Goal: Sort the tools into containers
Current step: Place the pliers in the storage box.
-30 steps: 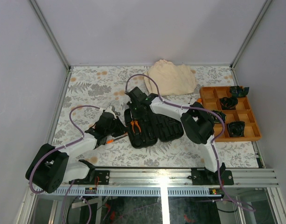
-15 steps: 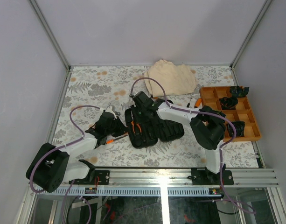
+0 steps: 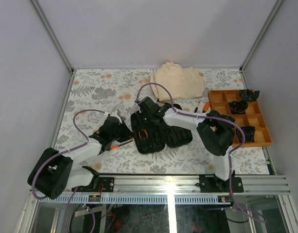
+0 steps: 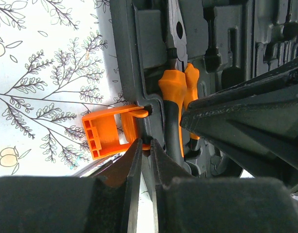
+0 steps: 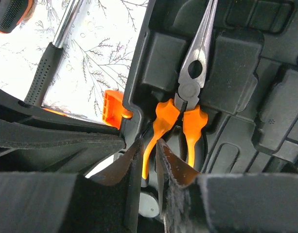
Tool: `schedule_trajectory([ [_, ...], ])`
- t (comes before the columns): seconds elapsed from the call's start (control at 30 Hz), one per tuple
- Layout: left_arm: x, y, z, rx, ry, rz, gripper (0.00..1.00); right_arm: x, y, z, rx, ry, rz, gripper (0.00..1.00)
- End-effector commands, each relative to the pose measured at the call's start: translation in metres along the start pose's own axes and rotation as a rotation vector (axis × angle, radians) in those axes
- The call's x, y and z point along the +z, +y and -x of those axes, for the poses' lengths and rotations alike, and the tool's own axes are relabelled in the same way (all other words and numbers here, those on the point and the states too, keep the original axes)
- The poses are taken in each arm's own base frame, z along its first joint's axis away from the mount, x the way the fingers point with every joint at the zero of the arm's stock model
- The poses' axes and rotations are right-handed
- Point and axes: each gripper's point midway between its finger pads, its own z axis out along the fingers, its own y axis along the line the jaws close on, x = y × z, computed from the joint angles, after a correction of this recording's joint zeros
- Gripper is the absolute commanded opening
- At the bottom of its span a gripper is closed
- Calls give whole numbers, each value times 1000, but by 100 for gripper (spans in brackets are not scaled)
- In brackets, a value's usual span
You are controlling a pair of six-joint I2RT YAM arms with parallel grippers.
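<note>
The black tool case (image 3: 163,132) lies open mid-table, orange-handled pliers (image 3: 144,134) seated in a moulded slot. My left gripper (image 3: 123,132) is at the case's left edge; in the left wrist view its jaws (image 4: 145,143) are shut on the case's rim beside the orange latch (image 4: 102,133). My right gripper (image 3: 144,123) hangs over the case. In the right wrist view its jaws (image 5: 149,143) stand narrow, closing just over the left orange handle of the pliers (image 5: 192,87). A screwdriver (image 3: 121,142) lies on the table by the latch, its shaft (image 5: 51,63) seen left of the case (image 5: 236,53).
A beige folded cloth (image 3: 178,81) lies at the back. A wooden compartment tray (image 3: 217,96) with dark items stands at the right. A small orange-tipped tool (image 3: 205,105) lies between tray and case. The metal rail runs along the near edge.
My right arm has shifted its elbow slightly right and moved its gripper over the pliers, which it now partly covers. The left gripper has stayed at the case's edge.
</note>
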Motion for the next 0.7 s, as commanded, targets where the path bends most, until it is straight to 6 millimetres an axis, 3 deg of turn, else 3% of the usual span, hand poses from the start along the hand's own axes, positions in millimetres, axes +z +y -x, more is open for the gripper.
schedule_trajectory([
  [0.0, 0, 14, -17, 6, 58, 44, 8, 0, 8, 10, 2, -16, -3, 22],
  [0.37, 2, 12, -17, 11, 63, 36, 8, 11, -11, -4, -15, 52, -108, 16],
  [0.67, 3, 10, -18, 12, 69, 23, 7, 24, -34, -27, -23, 162, -217, 12],
])
